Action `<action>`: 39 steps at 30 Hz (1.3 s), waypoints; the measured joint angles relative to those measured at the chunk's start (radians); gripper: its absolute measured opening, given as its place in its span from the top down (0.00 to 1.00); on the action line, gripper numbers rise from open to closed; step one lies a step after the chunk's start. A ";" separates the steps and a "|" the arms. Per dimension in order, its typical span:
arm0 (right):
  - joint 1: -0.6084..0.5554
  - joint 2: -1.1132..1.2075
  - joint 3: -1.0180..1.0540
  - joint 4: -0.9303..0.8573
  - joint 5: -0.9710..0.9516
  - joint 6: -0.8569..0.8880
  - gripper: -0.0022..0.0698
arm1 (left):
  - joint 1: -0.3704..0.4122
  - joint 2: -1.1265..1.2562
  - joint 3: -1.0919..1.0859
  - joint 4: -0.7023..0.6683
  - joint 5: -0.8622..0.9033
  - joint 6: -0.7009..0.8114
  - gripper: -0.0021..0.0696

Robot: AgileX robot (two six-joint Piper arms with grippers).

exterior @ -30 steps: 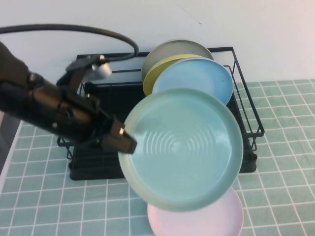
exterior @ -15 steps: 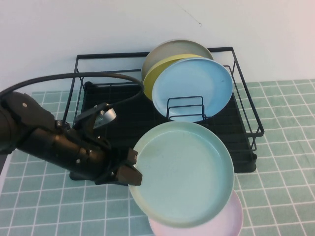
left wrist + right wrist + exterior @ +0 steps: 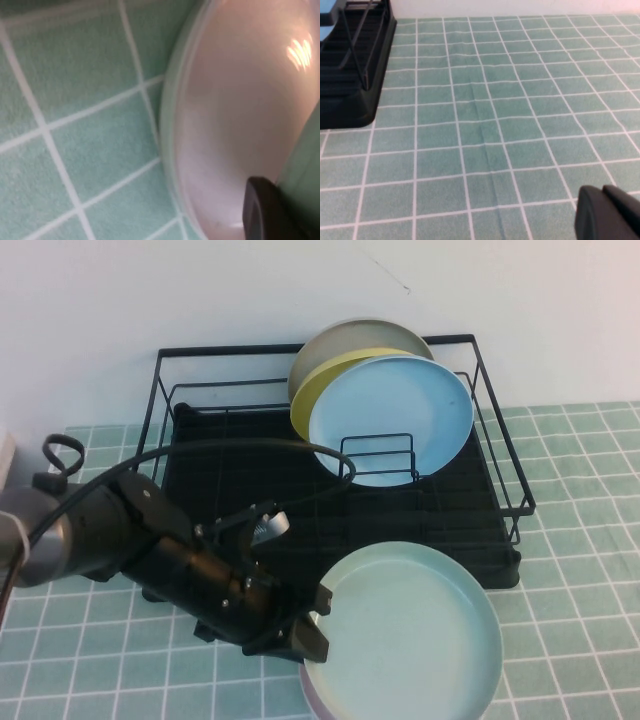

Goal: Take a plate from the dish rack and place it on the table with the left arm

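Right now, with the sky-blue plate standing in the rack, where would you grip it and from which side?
Grip the sky-blue plate by its upper rim, coming from above: it stands on edge against the wire divider in the dish rack, lower edge visible, yellow plate close behind. The left tool is at the mint-green plate; the right tool is over bare table.

Three cameras watching one tiled table (image 3: 570,540)

High view is looking down; wrist views are hugging the tiles, the right sharing the rack (image 3: 350,95).
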 joint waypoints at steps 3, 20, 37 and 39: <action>0.000 0.000 0.000 0.000 0.000 0.000 0.97 | -0.002 0.023 0.000 0.003 -0.002 -0.008 0.92; 0.000 0.000 0.000 0.000 0.000 0.000 0.97 | -0.002 -0.058 -0.002 0.086 0.025 -0.022 0.29; 0.000 0.000 0.000 0.000 0.000 0.000 0.97 | 0.000 -0.751 -0.002 0.508 0.164 -0.082 0.90; 0.000 0.000 0.000 0.000 0.000 0.000 0.97 | 0.000 -0.836 0.000 0.510 0.175 -0.076 0.94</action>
